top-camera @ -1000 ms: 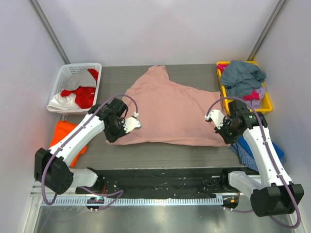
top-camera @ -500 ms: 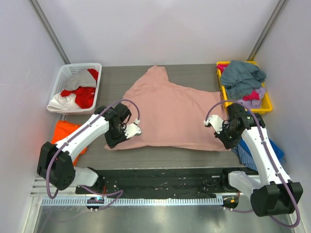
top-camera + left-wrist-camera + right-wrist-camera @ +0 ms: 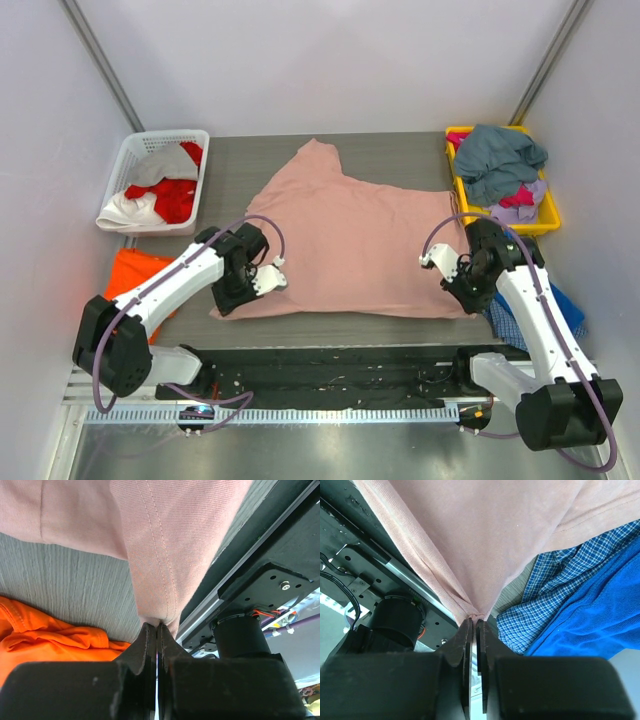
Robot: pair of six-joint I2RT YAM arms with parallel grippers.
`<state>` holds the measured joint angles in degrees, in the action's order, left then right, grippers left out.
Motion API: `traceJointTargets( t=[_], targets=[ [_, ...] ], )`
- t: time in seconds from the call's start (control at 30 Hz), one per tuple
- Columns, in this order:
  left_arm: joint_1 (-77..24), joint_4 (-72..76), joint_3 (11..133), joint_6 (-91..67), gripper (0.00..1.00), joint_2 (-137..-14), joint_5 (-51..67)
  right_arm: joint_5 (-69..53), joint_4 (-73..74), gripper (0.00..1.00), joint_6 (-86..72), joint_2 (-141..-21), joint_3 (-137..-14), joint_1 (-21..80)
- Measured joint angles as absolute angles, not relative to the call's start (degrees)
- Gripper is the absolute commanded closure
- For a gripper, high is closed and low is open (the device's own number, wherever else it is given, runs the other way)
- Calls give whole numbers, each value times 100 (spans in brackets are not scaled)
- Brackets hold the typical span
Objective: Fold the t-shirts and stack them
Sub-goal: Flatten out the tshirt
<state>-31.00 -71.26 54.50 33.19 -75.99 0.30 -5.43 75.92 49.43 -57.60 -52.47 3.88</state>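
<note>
A large dusty-pink t-shirt (image 3: 345, 235) lies spread over the middle of the table. My left gripper (image 3: 228, 298) is shut on its near left corner, and the pinched hem shows in the left wrist view (image 3: 157, 570). My right gripper (image 3: 462, 298) is shut on its near right corner, seen in the right wrist view (image 3: 475, 540). A bright orange t-shirt (image 3: 135, 275) lies at the left edge under my left arm and shows in the left wrist view (image 3: 45, 635).
A white basket (image 3: 133, 150) at the back left holds red and white shirts. A yellow tray (image 3: 549, 215) at the back right holds a grey-teal shirt (image 3: 500, 158) and others. Blue and checked cloth (image 3: 510, 315) lies at the right edge. A black rail (image 3: 320, 375) runs along the near edge.
Both grippers have pulled the pink shirt's near corners toward the table's near edge. The shirt's near edge now lies straighter and closer to the rail.
</note>
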Motion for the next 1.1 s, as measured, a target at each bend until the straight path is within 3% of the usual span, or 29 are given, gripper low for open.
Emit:
traceJointTargets(
  t=[0.27, 0.6, 0.77, 0.87, 1.0, 1.1],
  targets=[
    [-3100, -7179, 5411, 3306, 69, -7592, -93, -460, 7640, 57, 4967, -5719, -5166, 388],
    [-3100, -7334, 5301, 3345, 57, -7400, -150, -325, 7658, 53, 4963, -5623, -5089, 388],
    [-3100, -7183, 5323, 3371, 43, -7205, -305, -200, 7303, 50, 4794, -5642, -5100, 388],
    [-3100, -6646, 5439, 3352, 36, -7116, -436, -139, 6639, 49, 4469, -5782, -5162, 388],
    [-3085, -5363, 5666, 3221, 25, -7177, -607, -36, 5349, 37, 3844, -6069, -5245, 388],
    [-3022, -4386, 5819, 3098, 21, -7426, -674, 25, 4379, 35, 3400, -6337, -5339, 388]
  ],
)
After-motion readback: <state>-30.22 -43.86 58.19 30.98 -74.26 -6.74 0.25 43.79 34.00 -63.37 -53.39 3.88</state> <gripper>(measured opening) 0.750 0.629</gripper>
